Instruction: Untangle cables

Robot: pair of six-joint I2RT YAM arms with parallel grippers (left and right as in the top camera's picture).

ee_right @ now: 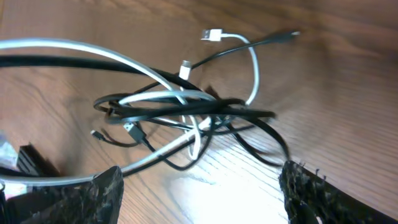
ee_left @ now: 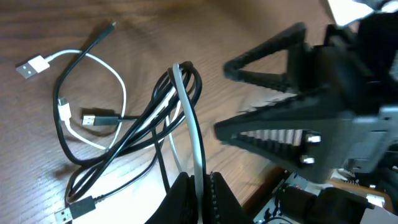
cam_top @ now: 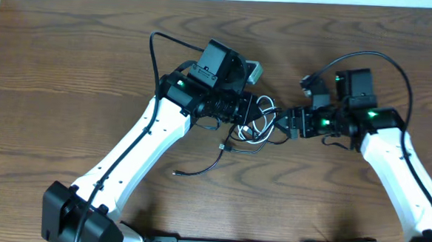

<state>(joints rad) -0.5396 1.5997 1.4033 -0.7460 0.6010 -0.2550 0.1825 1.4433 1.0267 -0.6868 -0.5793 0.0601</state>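
Left hand (ee_left: pixel 200 190): clenched on a raised strand of the white cable (ee_left: pixel 119 87), with loops of the black cable (ee_left: pixel 134 134) hanging just beside it. This hold probably lifts the knot off the table (ee_left: pixel 205 31) for the other arm.
Right hand (ee_left: pixel 225 98): released, jaws wide, facing the bundle from near by and holding nothing.
Cables: tangled between the two hands, plug ends lying on the wood.
Obstruction: black loops cross the white strand several times.

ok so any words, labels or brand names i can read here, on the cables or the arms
None readable in any view.
The black cable and white cable: no print visible.
The left arm and right arm: green lights only, no lettering visible.
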